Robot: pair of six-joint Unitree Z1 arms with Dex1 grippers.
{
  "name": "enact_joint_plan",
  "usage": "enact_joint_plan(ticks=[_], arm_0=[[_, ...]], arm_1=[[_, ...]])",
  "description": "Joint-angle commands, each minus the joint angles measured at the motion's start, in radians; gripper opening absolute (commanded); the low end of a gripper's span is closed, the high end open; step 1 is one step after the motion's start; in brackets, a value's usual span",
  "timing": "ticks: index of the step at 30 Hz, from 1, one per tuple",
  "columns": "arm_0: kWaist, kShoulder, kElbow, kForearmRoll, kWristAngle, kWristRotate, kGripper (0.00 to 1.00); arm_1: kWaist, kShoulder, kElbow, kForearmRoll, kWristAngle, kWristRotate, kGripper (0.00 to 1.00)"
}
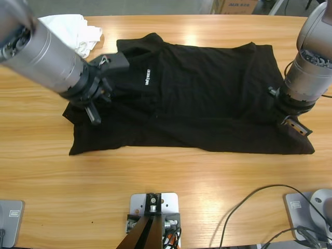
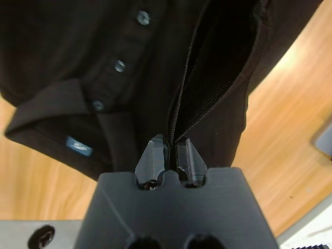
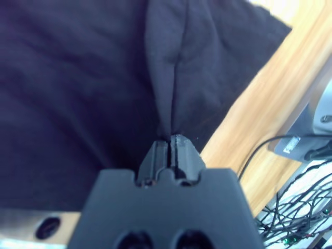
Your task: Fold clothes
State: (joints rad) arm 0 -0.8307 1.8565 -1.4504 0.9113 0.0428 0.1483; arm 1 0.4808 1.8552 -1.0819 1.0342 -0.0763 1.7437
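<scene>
A big black polo shirt [image 1: 197, 98] with buttons and a small white logo lies spread on the long wooden table [image 1: 171, 171]. The left fingers [image 2: 171, 150] are pinched tight on its ribbed edge near the collar, and the right fingers [image 3: 170, 142] are squeezed on a fold at its other end. A small heap of white clothes [image 1: 72, 31] sits just beside the shirt.

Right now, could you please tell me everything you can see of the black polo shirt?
The polo shirt is black, soft knit fabric, spread wide and rumpled across the wooden table, collar towards the white garments. It has a collar, a buttoned placket, a blue neck label and a small white chest logo. The left gripper is shut on a ribbed edge near the collar; the right gripper is shut on a pinched fold at the opposite end.
</scene>
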Motion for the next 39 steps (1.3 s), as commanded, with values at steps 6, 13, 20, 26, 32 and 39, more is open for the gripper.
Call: enact_joint_plan(ticks=[6,13,20,26,32,39], arm_0=[[0.058,0.127,-0.146,0.046,0.069,0.082,0.000],[0.070,0.178,-0.242,0.060,0.094,0.115,0.000],[0.070,0.230,-0.269,0.088,0.092,0.144,0.000],[0.070,0.231,-0.258,0.092,0.092,0.147,0.000],[0.070,0.230,-0.258,0.096,0.092,0.146,0.000],[0.064,0.228,-0.249,0.103,0.092,0.146,0.000]], arm_1=[[-0.056,0.101,-0.051,-0.081,-0.039,-0.097,0.000],[-0.060,0.138,-0.055,-0.090,-0.040,-0.122,0.000],[-0.089,0.124,-0.058,-0.125,-0.112,-0.175,0.000],[-0.094,0.133,-0.078,-0.135,-0.153,-0.230,0.000],[-0.090,0.155,-0.081,-0.161,-0.163,-0.289,0.000],[-0.076,0.133,-0.090,-0.166,-0.188,-0.378,0.803]])
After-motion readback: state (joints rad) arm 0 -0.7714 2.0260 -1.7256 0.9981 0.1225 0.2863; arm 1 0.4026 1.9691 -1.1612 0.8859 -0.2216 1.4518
